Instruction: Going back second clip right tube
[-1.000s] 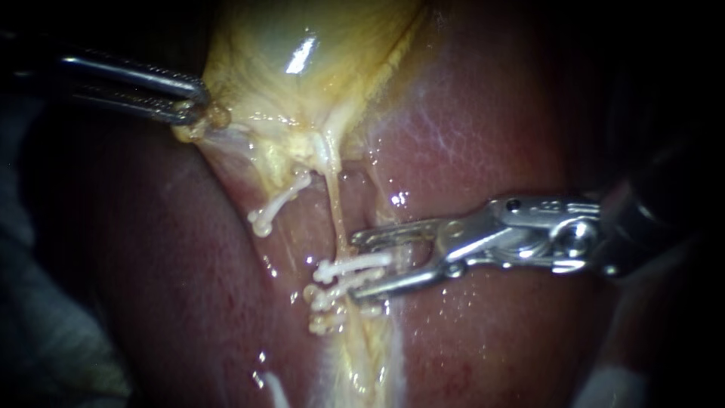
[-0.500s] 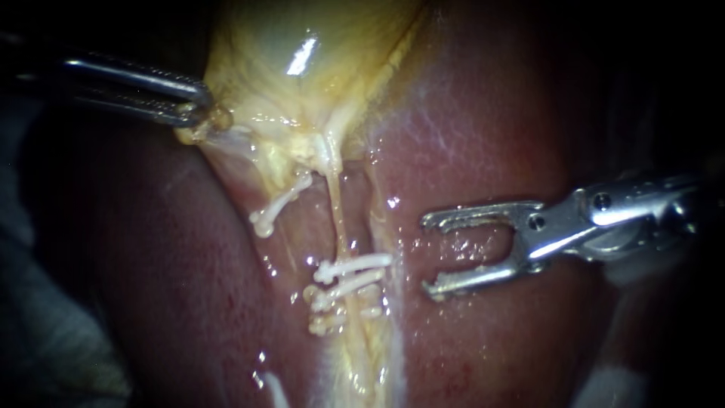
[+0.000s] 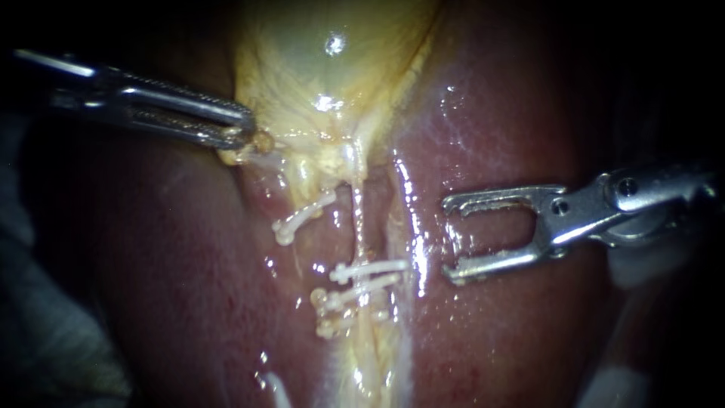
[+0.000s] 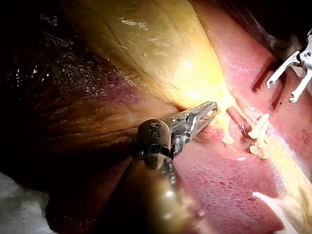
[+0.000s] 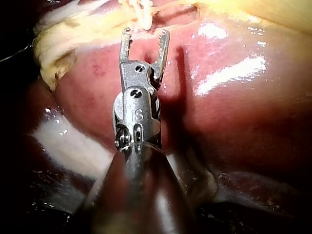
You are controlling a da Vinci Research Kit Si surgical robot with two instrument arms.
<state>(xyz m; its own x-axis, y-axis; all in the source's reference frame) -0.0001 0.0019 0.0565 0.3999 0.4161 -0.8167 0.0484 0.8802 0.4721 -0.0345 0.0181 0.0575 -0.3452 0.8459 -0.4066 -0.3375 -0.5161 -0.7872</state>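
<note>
Right instrument (image 3: 451, 240) hangs over the liver (image 3: 513, 98), jaws spread wide, a clear gap between them and nothing in it. Just ahead of the jaw tips, not touching them, the stack of white clips (image 3: 368, 270) sits across the right tube (image 3: 358, 223). Beyond the stack, toward the left instrument (image 3: 248, 130), lies a lone clip (image 3: 302, 217). The left instrument's jaws are clamped on the gallbladder (image 3: 325, 68) edge, pinching a fold of yellow tissue.
</note>
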